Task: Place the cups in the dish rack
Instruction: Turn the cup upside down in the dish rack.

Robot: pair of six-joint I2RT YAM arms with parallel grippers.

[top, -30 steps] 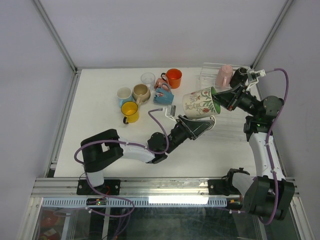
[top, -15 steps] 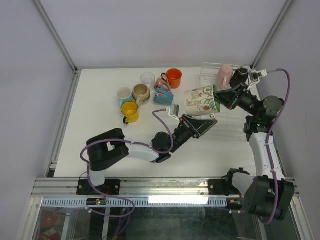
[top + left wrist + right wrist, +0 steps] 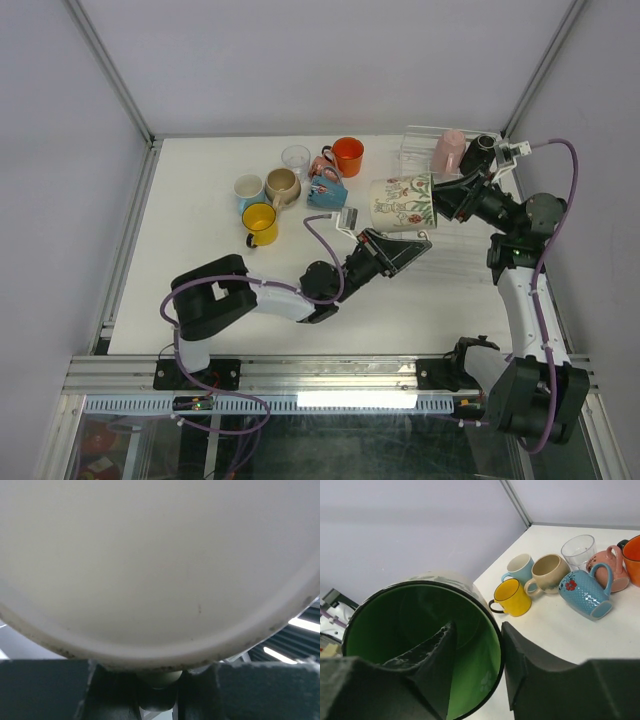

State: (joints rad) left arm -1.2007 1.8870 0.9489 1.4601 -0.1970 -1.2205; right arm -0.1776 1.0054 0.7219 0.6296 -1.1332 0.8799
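Sideways above the white table [image 3: 200, 250], a floral mug [image 3: 402, 203] with a green inside hangs between the two arms, just left of the clear dish rack [image 3: 425, 131]. The left gripper [image 3: 415, 245] sits under the mug, and in its wrist view the jaws are drawn in tight on the mug's pale handle. The right gripper [image 3: 440, 195] straddles the rim with one finger [image 3: 435, 650] inside the mug and the other outside. Its jaws stand apart, wider than the mug wall. A pink mug [image 3: 448, 150] and a black mug [image 3: 478, 152] stand in the rack's far end. At the back of the table cluster a yellow mug [image 3: 259, 222], a beige mug [image 3: 282, 185], a pale blue mug [image 3: 248, 188], a glass tumbler [image 3: 296, 157], an orange mug [image 3: 348, 156], a second pink mug [image 3: 325, 167] and a blue flowered mug [image 3: 326, 191].
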